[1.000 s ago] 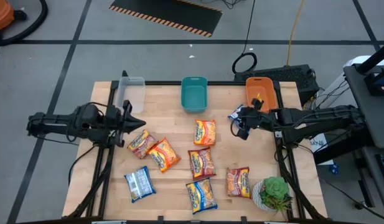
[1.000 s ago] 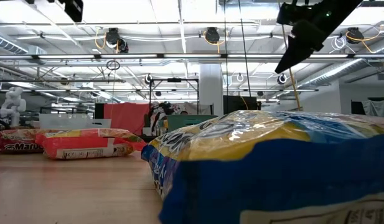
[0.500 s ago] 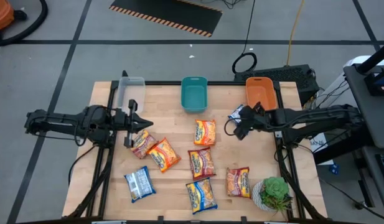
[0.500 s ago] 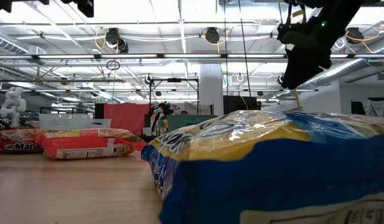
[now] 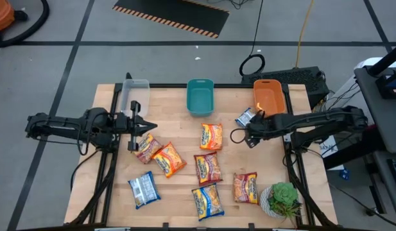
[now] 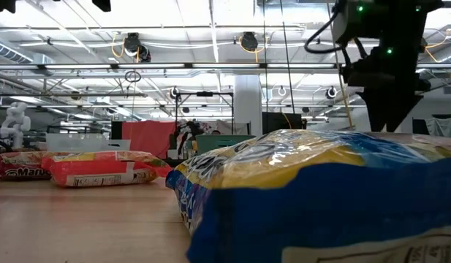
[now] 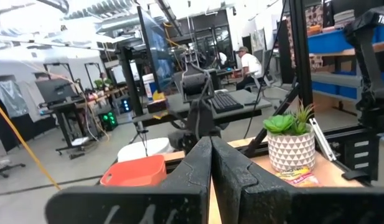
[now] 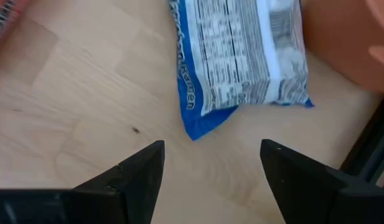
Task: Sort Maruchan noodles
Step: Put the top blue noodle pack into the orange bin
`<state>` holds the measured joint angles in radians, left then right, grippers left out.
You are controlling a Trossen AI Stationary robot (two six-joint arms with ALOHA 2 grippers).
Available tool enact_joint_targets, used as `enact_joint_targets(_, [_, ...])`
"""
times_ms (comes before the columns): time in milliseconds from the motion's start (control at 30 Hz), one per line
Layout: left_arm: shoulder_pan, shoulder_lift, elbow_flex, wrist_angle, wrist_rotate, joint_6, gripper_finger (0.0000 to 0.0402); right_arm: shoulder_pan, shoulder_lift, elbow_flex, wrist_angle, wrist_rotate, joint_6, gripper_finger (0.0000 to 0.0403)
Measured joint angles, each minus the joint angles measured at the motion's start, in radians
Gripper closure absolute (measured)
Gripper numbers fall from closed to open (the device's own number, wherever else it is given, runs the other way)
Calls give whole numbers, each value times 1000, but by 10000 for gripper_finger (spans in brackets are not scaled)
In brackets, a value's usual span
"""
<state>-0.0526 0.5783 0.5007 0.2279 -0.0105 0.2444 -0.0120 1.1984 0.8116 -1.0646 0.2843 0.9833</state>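
While three bins (image 5: pixel 200 97) sit empty, right claw (image 8: pixel 210 163) gapes over blue-white packet (image 8: pixel 241 59) — left claw (image 7: pixel 210 163) closed.

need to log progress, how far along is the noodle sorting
Barely begun. The clear plastic bin, teal bin and orange bin all look empty. The open right tool hangs above bare wood near a blue-white ramen packet lying face down beside the orange bin; nothing is held. The shut left tool waits near the clear bin. Seven more packets, such as the blue-yellow one, lie unsorted on the wooden table.
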Motion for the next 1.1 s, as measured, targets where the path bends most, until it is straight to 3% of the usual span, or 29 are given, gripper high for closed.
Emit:
enact_joint_targets(500, [0, 0, 0, 15, -51, 45, 387, -48, 186, -33, 83, -107, -87, 142])
enact_joint_targets(1100, [-1, 0, 0, 9, -51, 30, 387, -229, 194, -176, 343, -189, -268, 142])
